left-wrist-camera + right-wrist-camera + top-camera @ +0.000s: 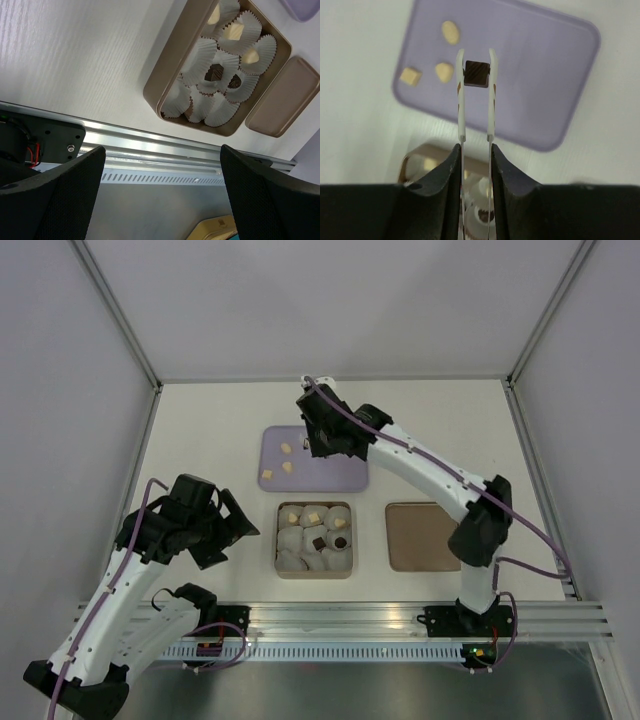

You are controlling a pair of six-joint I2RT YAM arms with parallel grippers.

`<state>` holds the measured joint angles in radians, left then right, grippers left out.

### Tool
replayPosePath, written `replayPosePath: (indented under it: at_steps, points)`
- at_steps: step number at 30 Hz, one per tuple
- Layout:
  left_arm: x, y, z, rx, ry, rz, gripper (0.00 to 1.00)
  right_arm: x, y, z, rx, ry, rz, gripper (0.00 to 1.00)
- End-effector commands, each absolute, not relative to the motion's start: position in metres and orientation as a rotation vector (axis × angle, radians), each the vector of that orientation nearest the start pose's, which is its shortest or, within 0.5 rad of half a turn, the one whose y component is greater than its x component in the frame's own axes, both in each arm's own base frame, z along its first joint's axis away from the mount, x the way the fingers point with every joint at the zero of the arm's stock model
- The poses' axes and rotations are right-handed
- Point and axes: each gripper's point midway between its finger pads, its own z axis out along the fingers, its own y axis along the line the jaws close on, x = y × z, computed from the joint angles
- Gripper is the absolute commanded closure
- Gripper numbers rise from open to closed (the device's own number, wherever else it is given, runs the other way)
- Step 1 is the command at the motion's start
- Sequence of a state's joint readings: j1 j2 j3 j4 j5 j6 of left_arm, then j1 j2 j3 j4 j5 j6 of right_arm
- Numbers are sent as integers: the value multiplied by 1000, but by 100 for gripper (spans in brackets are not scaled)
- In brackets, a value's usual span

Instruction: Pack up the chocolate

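Dark square chocolate (476,73) in slim right tool (476,56)

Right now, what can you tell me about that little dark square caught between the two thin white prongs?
The dark chocolate square is a small, flat-topped brown piece with faint streaks on its matte face. It sits between the thin white fingers of the right end effector, which appear to touch two opposite sides. Beneath it is the lilac tray; it is lifted clear of it.

White table (200,440), plain grey walls (330,300), aluminium rail (350,615) along near edge, even light
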<state>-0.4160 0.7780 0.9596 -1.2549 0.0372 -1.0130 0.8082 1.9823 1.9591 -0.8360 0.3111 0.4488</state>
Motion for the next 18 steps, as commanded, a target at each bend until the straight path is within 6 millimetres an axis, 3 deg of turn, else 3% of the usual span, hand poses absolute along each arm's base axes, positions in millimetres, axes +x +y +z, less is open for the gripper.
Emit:
replayPosePath:
  at_steps: [1,5,8,12,18]
  points:
    - [121,-109,176,-792,2665,-545,0,298,348,252,-403,2337,374,85]
    - [118,-111,174,-792,2685,-556,0,213,367,250,-499,2414,509,84]
    - [116,-111,175,-782,2689,-565,0,178,370,240,-528,2444,510,84]
    - [115,-112,181,-781,2676,-586,0,154,384,219,-595,2493,490,83]
    - [111,-110,183,-795,2664,-592,0,152,389,192,-589,2538,367,84]
